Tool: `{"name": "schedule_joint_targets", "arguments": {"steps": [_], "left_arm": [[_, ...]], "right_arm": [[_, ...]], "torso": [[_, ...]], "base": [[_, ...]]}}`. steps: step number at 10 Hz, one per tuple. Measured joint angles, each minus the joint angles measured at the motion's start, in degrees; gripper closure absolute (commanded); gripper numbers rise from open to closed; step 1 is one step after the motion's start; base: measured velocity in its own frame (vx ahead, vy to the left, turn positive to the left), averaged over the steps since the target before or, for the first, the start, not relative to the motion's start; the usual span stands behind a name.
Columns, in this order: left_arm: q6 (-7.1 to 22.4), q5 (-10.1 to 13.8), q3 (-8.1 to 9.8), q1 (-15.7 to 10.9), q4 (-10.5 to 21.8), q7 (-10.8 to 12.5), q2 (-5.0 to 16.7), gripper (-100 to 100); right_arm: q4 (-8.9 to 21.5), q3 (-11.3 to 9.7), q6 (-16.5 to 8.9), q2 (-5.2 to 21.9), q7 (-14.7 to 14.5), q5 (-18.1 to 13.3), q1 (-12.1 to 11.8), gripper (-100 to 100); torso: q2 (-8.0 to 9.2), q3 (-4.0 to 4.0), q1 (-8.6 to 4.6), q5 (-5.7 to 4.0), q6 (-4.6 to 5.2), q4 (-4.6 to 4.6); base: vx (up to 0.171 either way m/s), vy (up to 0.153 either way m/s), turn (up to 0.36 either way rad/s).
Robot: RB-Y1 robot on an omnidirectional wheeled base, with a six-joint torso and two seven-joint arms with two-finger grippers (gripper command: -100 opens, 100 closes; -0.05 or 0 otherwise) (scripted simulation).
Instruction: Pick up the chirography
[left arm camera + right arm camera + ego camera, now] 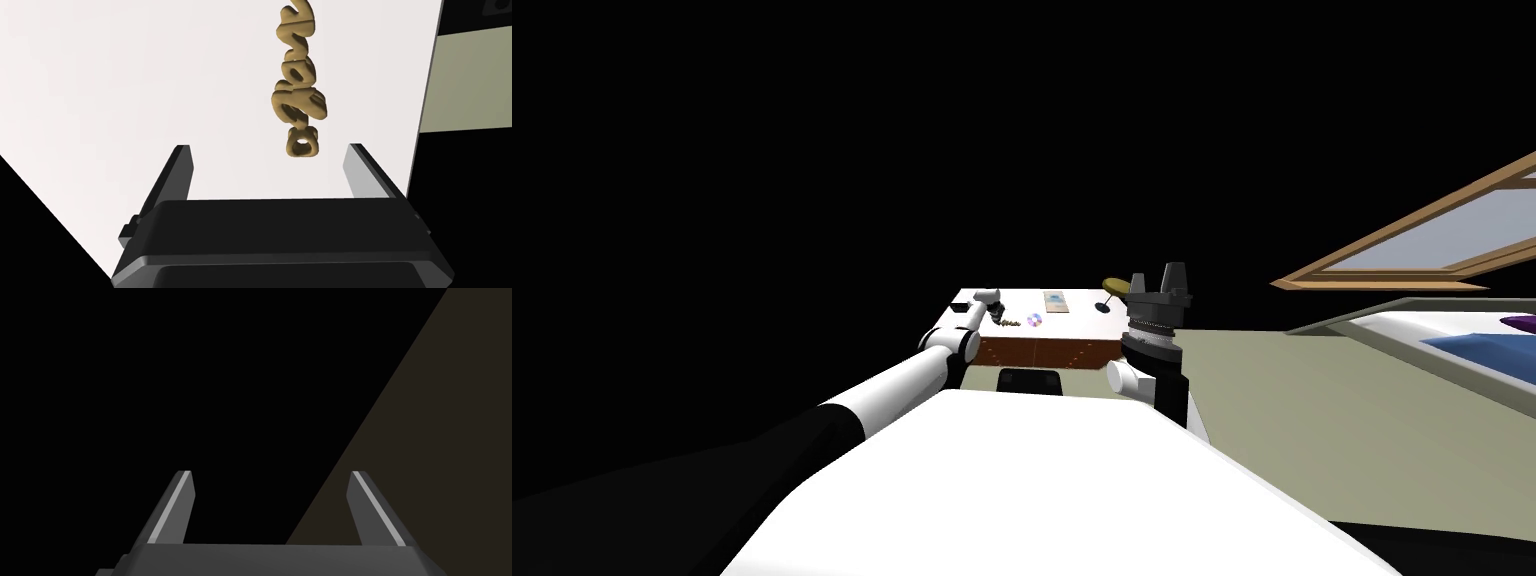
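White tabletop, tan script chirography lying just ahead of the left gripper, 2 fingers spread. I'd center over the letters, then drop and squeeze. Same spread on the right gripper.

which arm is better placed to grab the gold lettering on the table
Left. The left gripper hangs open over the white table with the gold script lettering just beyond its fingertips. The right gripper is open but raised beside the table, aimed elsewhere.
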State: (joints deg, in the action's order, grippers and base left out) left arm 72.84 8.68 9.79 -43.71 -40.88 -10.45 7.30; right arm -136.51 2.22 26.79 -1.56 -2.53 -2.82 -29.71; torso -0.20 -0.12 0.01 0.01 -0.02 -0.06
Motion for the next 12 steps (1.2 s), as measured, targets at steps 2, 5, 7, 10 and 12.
{"name": "schedule_joint_targets", "arguments": {"steps": [2,5,7,10,12], "left_arm": [[2.63,-0.73,0.03,-0.18,1.81,-0.36,-0.90,-100],[4.23,-1.58,-0.03,-1.06,4.11,-0.32,-2.32,-100],[3.12,-1.99,0.18,-3.51,9.98,-0.50,-3.76,-100],[4.56,-2.26,0.09,-2.73,8.35,-0.55,-4.45,0],[4.74,-2.00,0.40,-1.38,7.28,-1.04,-3.73,-100]], "right_arm": [[0.00,0.00,0.00,0.00,0.00,0.00,0.00,0],[0.00,0.00,0.00,0.00,0.00,0.00,0.00,0],[0.00,0.00,0.00,0.00,0.00,0.00,0.00,0],[0.00,0.00,0.00,0.00,0.00,0.00,0.01,0],[0.00,-0.01,0.00,-0.01,0.00,0.00,0.01,0]], "torso": [[0.05,0.02,0.06,0.01,-0.01,0.01],[0.09,0.06,-0.02,0.00,0.00,0.03],[0.00,0.00,-0.04,-0.01,0.00,0.00],[0.20,0.11,-0.04,-0.01,-0.02,0.05],[0.29,0.16,-0.17,-0.03,-0.01,0.06]], "base": [[0.037,0.024,-0.013],[0.036,0.008,-0.016],[0.056,0.009,-0.018],[0.005,0.001,0.001],[-0.019,-0.058,-0.085]]}}
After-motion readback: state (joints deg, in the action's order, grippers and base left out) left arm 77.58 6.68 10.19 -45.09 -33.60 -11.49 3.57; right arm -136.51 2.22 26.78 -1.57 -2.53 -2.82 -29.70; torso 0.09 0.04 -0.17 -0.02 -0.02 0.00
